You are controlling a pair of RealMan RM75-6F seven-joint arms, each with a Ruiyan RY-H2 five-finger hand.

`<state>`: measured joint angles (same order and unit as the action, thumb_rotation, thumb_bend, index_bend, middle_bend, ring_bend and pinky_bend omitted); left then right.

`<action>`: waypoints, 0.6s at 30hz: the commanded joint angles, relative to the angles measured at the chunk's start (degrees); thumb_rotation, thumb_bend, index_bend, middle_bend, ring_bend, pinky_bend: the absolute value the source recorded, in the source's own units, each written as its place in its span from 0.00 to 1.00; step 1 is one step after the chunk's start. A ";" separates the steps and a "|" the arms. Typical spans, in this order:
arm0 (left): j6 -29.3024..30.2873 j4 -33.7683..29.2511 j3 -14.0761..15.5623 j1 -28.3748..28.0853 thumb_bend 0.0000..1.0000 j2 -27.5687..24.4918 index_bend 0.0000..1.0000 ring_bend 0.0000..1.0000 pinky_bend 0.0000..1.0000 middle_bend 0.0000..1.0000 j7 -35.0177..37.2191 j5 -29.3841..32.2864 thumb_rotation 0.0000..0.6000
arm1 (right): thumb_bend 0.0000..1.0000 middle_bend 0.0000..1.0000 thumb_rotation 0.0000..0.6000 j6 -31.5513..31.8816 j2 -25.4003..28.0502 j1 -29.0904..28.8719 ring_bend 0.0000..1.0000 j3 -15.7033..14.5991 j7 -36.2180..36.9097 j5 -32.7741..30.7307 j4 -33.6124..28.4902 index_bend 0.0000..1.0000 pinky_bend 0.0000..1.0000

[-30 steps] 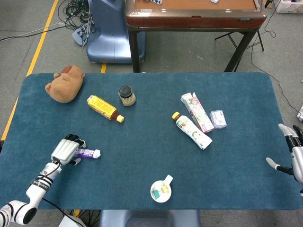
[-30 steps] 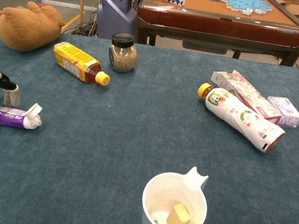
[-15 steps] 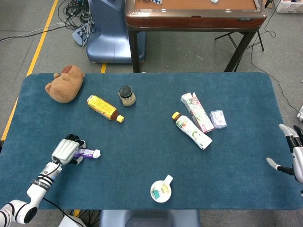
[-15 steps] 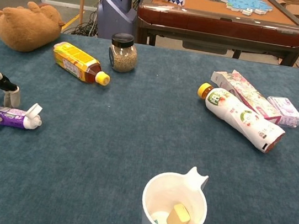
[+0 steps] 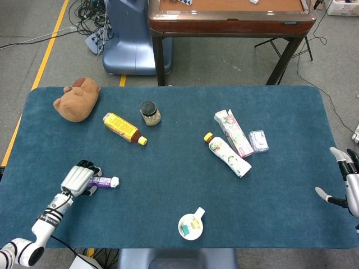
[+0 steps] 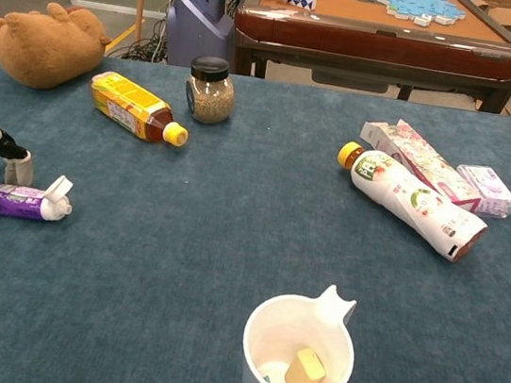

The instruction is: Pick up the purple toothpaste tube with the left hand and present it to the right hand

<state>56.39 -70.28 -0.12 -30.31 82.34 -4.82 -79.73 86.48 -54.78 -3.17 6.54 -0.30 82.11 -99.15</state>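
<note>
Toothpaste, the small purple tube (image 6: 9, 199) with white cap, looks light and squishy; my left hand (image 5: 78, 179) wraps its middle, not lifted yet.

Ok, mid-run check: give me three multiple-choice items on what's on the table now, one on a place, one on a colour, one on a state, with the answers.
1. Where does the purple toothpaste tube lie?
A. Beside the white cup
B. At the left hand, near the table's left front
C. Against the plush toy

2. What colour is the cap of the yellow-labelled bottle?
A. Yellow
B. Black
C. White

3. What is the state of the right hand?
A. Holding the tube
B. Closed on a box
C. Empty, fingers apart, at the table's right edge

Answers:
1. B, the head view shows the tube lying flat on the cloth with the left hand over its tail end.
2. A, the chest view shows a yellow cap.
3. C, the head view shows it holding nothing, far from the tube.
</note>
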 commanded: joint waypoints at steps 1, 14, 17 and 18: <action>0.40 0.35 0.01 0.21 0.29 0.34 0.37 0.19 0.13 0.41 0.29 -0.27 1.00 | 0.04 0.17 1.00 -0.05 0.03 -0.02 0.08 0.00 -0.10 0.00 -0.09 0.02 0.15; 1.25 2.65 -0.18 0.75 0.29 2.03 0.37 0.21 0.13 0.41 2.30 -0.99 1.00 | 0.04 0.17 1.00 0.01 0.19 0.10 0.08 -0.04 -0.62 -0.07 -0.69 0.02 0.15; 1.36 3.34 -0.28 0.80 0.29 2.51 0.39 0.22 0.13 0.43 3.18 -1.17 1.00 | 0.04 0.17 1.00 -0.01 0.23 0.10 0.08 -0.03 -0.72 -0.12 -0.83 0.02 0.15; 1.37 3.57 -0.31 0.82 0.29 2.66 0.39 0.23 0.13 0.44 3.39 -1.18 1.00 | 0.04 0.17 1.00 0.02 0.25 0.12 0.08 -0.03 -0.76 -0.11 -0.87 0.02 0.15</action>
<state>57.73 -66.93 -0.38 -29.52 84.82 -1.66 -80.86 86.50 -54.53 -3.05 6.51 -1.07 82.00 -100.03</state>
